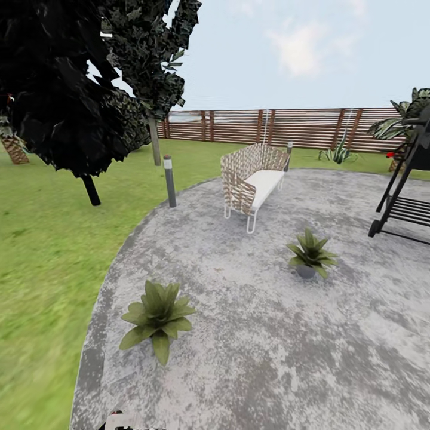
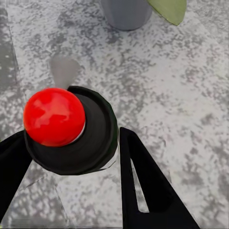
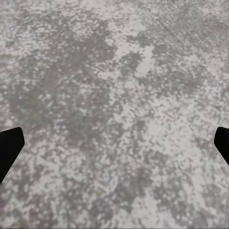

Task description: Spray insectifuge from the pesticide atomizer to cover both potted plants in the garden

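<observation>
My left gripper clamped on pesticide atomizer: dark green round body between black fingers, red ball top facing wrist camera. Just past it, grey pot with green leaf on mottled paving. My right gripper spread wide, fingertips at frame edges, nothing between, only paving below. Head view: near potted plant at left paving edge by lawn; second potted plant farther right. Wicker seat beyond, black grill far right, slat fence behind.
</observation>
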